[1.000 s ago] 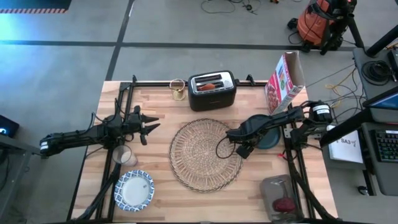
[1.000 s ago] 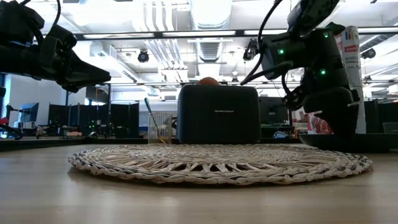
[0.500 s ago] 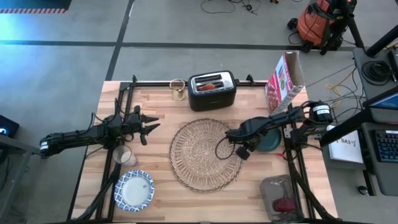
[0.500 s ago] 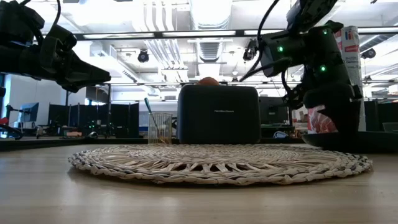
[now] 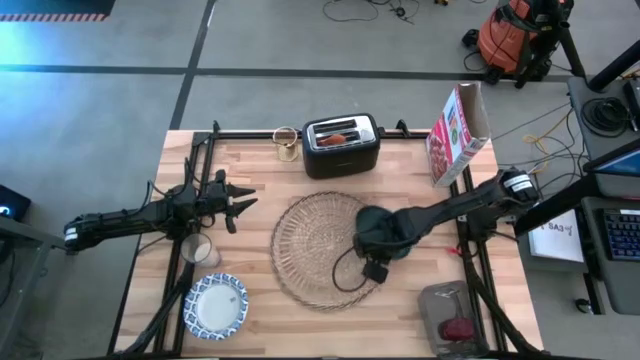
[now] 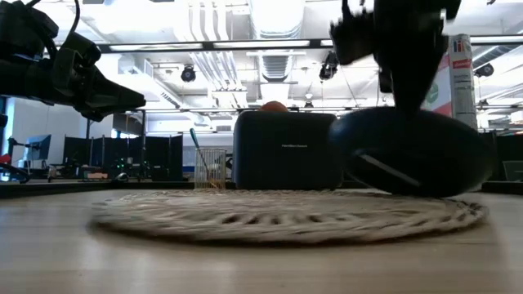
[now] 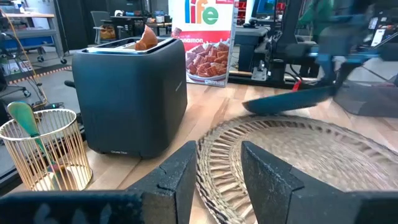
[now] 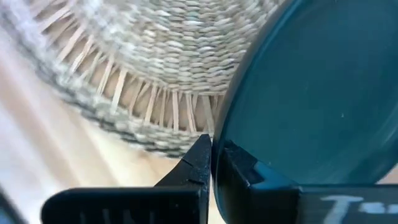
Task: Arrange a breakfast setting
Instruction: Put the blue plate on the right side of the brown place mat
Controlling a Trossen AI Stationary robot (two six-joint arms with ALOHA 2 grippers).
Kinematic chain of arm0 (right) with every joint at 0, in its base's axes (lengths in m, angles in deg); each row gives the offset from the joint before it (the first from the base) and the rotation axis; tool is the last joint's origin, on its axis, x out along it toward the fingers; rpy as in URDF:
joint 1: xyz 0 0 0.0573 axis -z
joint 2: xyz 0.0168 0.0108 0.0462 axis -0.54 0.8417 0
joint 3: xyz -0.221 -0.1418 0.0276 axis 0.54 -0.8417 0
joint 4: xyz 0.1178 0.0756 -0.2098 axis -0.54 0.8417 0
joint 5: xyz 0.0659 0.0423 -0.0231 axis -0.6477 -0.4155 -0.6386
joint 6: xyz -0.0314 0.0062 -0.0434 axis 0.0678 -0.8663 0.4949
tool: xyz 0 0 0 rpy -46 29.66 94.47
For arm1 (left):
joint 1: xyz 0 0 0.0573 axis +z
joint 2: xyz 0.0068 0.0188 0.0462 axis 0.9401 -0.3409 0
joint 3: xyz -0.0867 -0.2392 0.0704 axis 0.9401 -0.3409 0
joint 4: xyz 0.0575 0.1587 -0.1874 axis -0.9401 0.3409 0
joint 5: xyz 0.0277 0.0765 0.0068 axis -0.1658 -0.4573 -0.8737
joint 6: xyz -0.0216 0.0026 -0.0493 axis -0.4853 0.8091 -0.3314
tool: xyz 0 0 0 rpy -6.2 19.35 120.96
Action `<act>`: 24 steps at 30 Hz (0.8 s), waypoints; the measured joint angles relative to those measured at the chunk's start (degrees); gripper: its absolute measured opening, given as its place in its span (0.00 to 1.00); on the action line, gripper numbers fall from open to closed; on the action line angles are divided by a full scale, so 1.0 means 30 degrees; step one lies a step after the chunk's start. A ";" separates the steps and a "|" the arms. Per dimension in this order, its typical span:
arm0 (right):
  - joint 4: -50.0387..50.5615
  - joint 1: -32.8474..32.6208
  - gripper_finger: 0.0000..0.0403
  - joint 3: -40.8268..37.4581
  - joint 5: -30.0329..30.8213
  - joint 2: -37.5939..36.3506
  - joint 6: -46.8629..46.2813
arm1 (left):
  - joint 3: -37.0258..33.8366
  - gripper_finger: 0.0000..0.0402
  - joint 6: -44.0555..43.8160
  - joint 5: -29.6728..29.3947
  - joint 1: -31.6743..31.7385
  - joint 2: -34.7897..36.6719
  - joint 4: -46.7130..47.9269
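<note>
The dark teal plate is tilted over the right part of the round woven placemat, with my right gripper shut on it. In the low view the plate's low edge touches the placemat. My left gripper waits open at the table's left, level, nothing between its fingers. A small clear glass and a blue-and-white bowl stand on the table near it. My right gripper pinches the plate's rim between its two fingers, one on each face. The fingers come steeply from above, slanting from the table's right. The plate is tilted, its low edge touching the placemat's right part.
A black toaster with a brown piece in its slot stands at the far edge, a wire holder to its left, a cereal box to its right. A clear container sits near right.
My right gripper, shut on the plate, has risen and swung toward the table's left and near edges. The plate, which lay on the table right of the placemat, is now held tilted, its low edge touching the placemat's right part.
</note>
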 joint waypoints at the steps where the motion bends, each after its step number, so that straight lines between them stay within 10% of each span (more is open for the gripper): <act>1: -0.0390 -0.0295 0.03 0.0111 -0.0002 0.0013 -0.0015 | 0.0004 0.28 0.0000 -0.0002 0.0000 0.0000 -0.0005; 24: -0.9271 -0.1923 0.02 0.1085 0.3790 0.0270 0.5737 | 0.0000 0.28 0.0000 -0.0003 0.0003 0.0000 -0.0007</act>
